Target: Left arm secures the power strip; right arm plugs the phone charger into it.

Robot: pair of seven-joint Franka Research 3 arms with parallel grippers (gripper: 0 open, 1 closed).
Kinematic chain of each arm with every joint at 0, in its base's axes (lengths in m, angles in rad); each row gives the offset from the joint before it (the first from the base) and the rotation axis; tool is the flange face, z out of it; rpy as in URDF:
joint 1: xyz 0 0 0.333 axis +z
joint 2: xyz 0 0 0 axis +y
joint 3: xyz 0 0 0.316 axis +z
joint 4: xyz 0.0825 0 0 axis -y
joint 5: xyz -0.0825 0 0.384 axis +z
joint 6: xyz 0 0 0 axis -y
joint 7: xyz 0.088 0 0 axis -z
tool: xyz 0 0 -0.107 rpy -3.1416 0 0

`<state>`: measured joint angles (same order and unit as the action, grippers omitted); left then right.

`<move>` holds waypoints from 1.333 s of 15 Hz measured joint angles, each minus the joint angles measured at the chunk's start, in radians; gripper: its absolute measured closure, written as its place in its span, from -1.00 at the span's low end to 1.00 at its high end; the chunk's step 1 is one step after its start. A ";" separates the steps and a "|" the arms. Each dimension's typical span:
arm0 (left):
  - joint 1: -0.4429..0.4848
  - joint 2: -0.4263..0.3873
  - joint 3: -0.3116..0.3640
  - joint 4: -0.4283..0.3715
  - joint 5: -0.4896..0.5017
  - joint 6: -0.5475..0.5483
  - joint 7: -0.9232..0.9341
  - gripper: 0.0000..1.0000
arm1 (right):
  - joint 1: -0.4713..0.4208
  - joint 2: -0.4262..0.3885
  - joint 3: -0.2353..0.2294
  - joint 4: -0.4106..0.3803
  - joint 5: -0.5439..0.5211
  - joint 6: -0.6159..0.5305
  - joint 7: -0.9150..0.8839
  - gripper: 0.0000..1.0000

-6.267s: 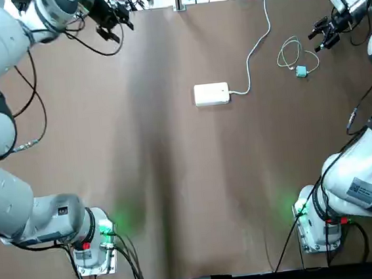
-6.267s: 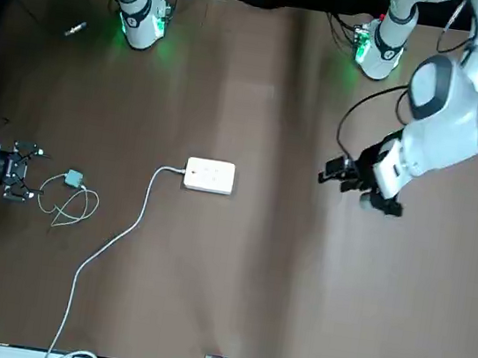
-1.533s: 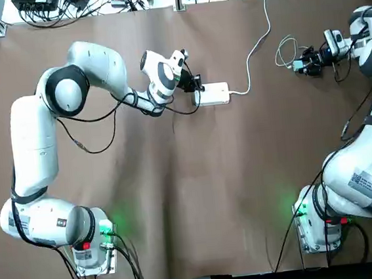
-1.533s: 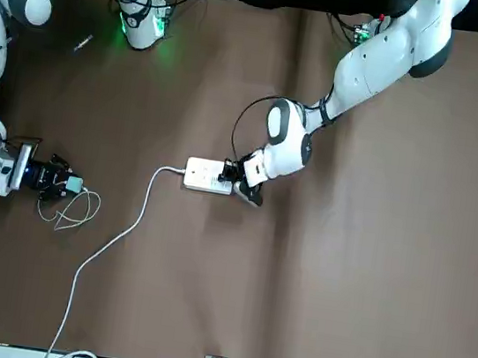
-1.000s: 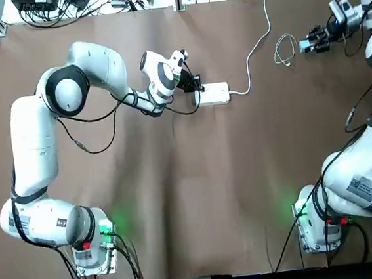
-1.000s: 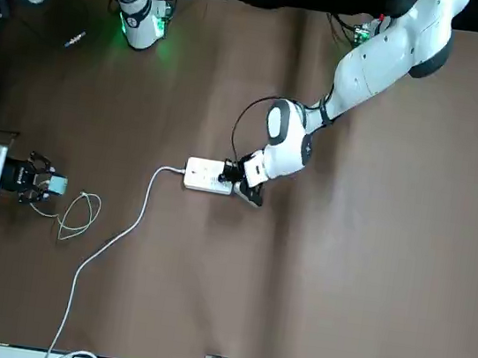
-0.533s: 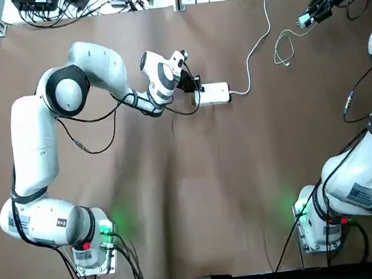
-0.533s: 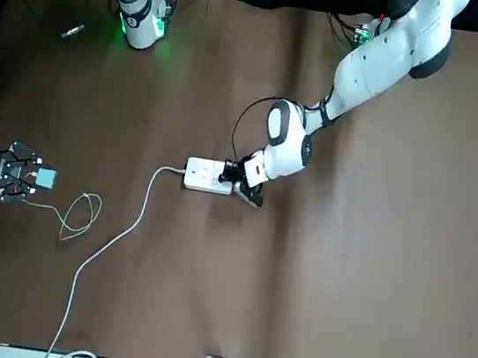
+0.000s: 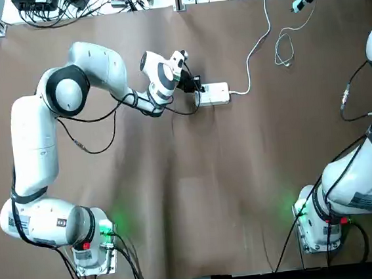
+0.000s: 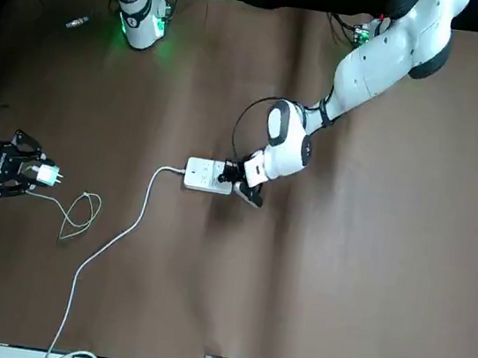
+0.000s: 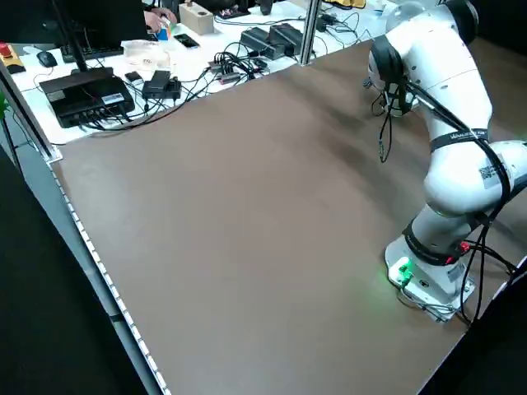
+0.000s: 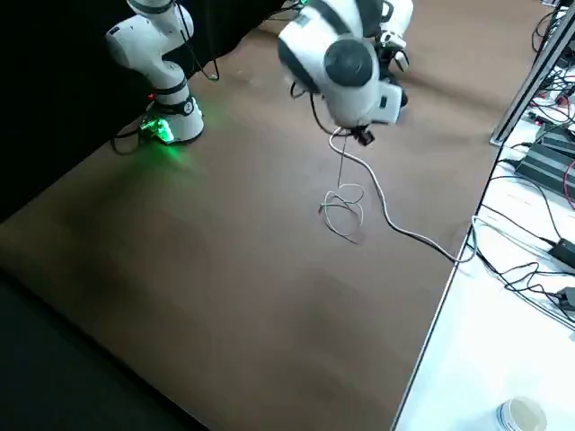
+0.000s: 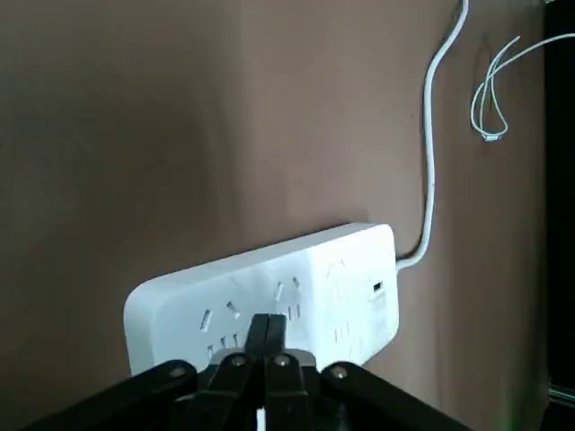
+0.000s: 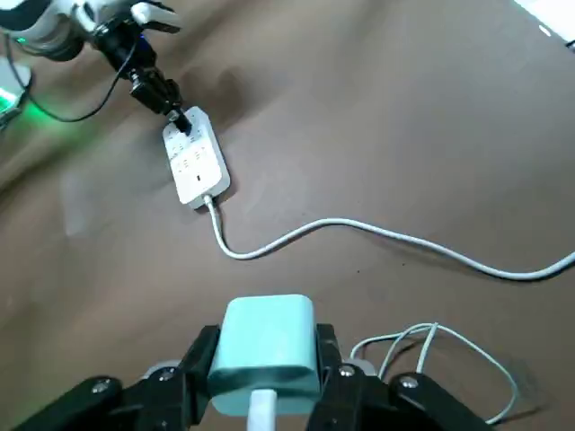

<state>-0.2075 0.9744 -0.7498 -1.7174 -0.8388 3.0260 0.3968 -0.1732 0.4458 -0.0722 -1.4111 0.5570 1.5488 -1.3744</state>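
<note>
Power strip [image 13: 350,296]: my left gripper [image 13: 267,328], fingers together, presses its end. Phone charger [image 14: 265,346]: my right gripper [image 14: 267,359], strip's cord side, pinches its rigid, probably slick sides.

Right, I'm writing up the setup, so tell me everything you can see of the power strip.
The power strip is a white, plastic-looking rounded block with rows of slotted sockets and one small rectangular port. It lies flat on the brown table, sockets up, with nothing plugged in. A thick white cord leaves one end; at the other, the left end effector reaches down onto it, fingertips together.
</note>
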 joint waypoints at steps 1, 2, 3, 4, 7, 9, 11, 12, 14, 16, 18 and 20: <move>0.000 0.000 0.000 0.000 0.000 0.000 0.001 0.98 | 0.024 -0.012 0.000 0.000 -0.020 0.007 0.054 0.04; 0.000 0.000 0.000 0.000 0.000 0.000 0.001 0.98 | 0.050 -0.023 0.000 0.000 -0.045 0.011 0.112 0.04; 0.000 0.000 0.000 0.000 0.000 0.000 0.001 0.98 | 0.078 -0.033 0.000 0.000 -0.071 0.014 0.164 0.04; 0.000 0.000 0.000 0.000 0.000 0.000 0.001 0.98 | 0.107 -0.041 0.001 0.000 -0.091 0.018 0.214 0.04; 0.000 0.000 0.000 0.000 0.000 0.000 0.001 0.98 | 0.184 -0.056 0.000 0.000 -0.129 0.050 0.345 0.04; 0.000 0.001 0.000 0.000 0.000 0.000 0.001 0.98 | 0.233 -0.058 0.001 0.000 -0.158 0.060 0.448 0.04; 0.000 0.001 0.000 0.000 0.000 0.000 0.001 0.98 | 0.321 -0.058 0.001 0.000 -0.214 0.089 0.601 0.04; 0.000 0.001 0.000 0.000 0.000 0.000 0.001 0.98 | 0.347 -0.058 0.001 0.000 -0.221 0.094 0.655 0.04; 0.000 0.001 0.000 0.000 0.000 0.000 0.001 0.98 | 0.389 -0.058 0.001 -0.002 -0.227 0.101 0.757 0.04; 0.000 0.001 0.000 0.000 0.000 0.000 0.001 0.98 | 0.419 -0.058 0.001 -0.004 -0.235 0.105 0.852 0.04; 0.000 0.001 0.000 0.000 0.000 0.000 0.001 0.98 | 0.448 -0.058 0.001 -0.009 -0.252 0.110 0.950 0.04; 0.000 0.001 0.000 0.000 0.000 0.000 0.001 0.98 | 0.478 -0.058 0.001 -0.014 -0.261 0.112 1.040 0.04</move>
<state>-0.2075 0.9751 -0.7501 -1.7171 -0.8389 3.0263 0.3980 0.3051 0.3877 -0.0712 -1.4253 0.2957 1.6611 -0.3347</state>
